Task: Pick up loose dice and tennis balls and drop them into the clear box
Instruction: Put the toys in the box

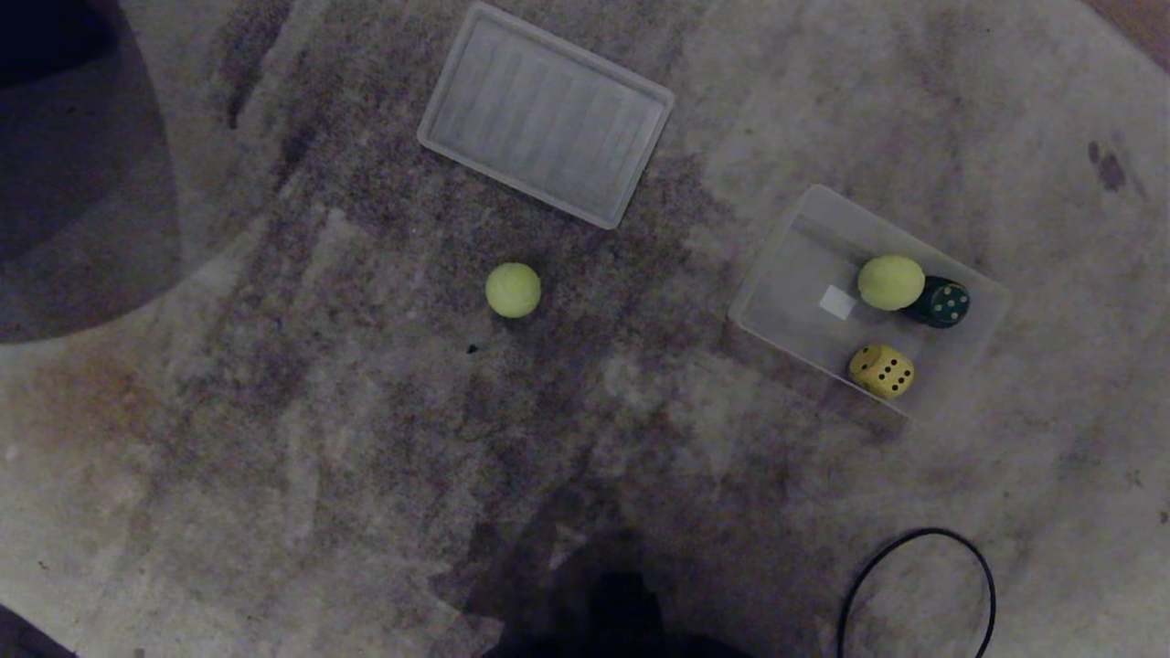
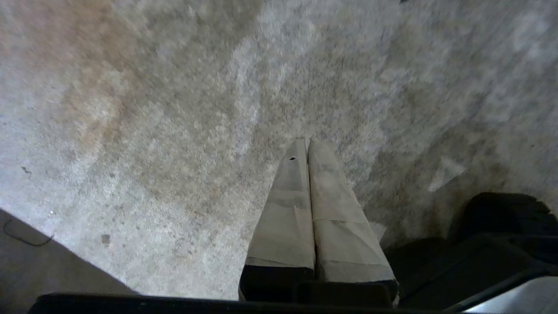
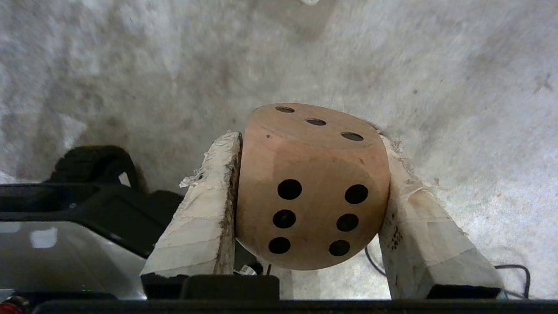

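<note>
While my right end effector is clamped on the beige-pink rounded wooden die, its two tape-wrapped fingers press the die's opposite sides; six-pip face toward the wrist camera, three-pip face beyond it. Held above the mottled grey carpet floor, not touching it. A thin black cable lies on the floor under that hand. Part of my dark base with a glossy panel shows beside the fingers.

My left end effector is closed all the way, taped fingers pressed together, holding nothing, hanging over bare floor, idle. Neither arm shows in the head view.

Head view, outward: small shallow clear plastic box with a white sticker sits on the floor to my right. Inside it: one fuzzy yellow-green tennis ball, touching a dark green die just beside it, and a yellow die nearer me, apart from both. Second fuzzy yellow-green tennis ball lies loose on the floor near the middle, well apart from the box. Flat ribbed translucent lid lies farther away, beyond the loose ball. Black cable loop on the floor at lower right. Dark rounded shape at the far left, can't tell what it is.
</note>
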Available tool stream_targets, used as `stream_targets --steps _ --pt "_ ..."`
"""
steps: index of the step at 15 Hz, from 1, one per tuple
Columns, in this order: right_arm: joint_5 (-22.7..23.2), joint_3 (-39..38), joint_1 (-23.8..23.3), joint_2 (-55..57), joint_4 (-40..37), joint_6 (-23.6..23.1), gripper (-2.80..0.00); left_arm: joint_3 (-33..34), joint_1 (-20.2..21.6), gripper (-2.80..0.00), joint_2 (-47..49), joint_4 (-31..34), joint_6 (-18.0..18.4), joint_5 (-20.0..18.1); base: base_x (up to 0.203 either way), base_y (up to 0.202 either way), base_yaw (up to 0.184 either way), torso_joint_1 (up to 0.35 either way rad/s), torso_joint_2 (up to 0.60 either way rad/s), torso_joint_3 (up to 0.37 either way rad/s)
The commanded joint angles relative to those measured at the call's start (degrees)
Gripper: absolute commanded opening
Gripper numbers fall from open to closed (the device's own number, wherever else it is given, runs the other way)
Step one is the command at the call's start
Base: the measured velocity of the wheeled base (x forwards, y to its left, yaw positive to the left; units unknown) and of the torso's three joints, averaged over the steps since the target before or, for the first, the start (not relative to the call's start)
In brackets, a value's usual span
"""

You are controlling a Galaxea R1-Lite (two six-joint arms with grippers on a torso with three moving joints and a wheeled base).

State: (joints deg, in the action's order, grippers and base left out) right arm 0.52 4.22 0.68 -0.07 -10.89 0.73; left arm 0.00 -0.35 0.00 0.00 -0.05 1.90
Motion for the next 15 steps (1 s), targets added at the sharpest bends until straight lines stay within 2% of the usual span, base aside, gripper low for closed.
stream_targets --steps 1,8,10,12,15 --pt "0.0 0.0 0.0 0.1 0.0 0.0 -2.80 0.1 0.0 -2.80 0.1 0.0 0.0 0.0 0.000 0.000 0.000 0.002 0.00 -0.196" --pt "-0.1 0.1 0.0 0.1 -0.1 -0.1 -2.80 0.1 0.0 -2.80 0.1 0.0 -1.3 0.3 0.000 0.000 0.000 0.002 0.00 -0.050" --pt "-0.1 3.6 -0.2 1.8 -0.3 0.0 -2.80 0.1 0.0 -2.80 0.1 0.0 -1.3 0.3 0.000 0.000 0.000 0.000 0.00 0.000" --pt "-0.3 8.1 -0.4 10.5 -0.2 1.0 -2.80 0.1 0.0 -2.80 0.1 0.0 -1.3 0.3 0.000 0.000 0.000 0.000 0.00 0.000" --pt "-0.2 14.0 -0.4 29.4 2.8 5.3 -2.80 0.1 0.0 -2.80 0.1 0.0 -1.3 0.3 0.000 0.000 0.000 0.000 0.00 0.000"
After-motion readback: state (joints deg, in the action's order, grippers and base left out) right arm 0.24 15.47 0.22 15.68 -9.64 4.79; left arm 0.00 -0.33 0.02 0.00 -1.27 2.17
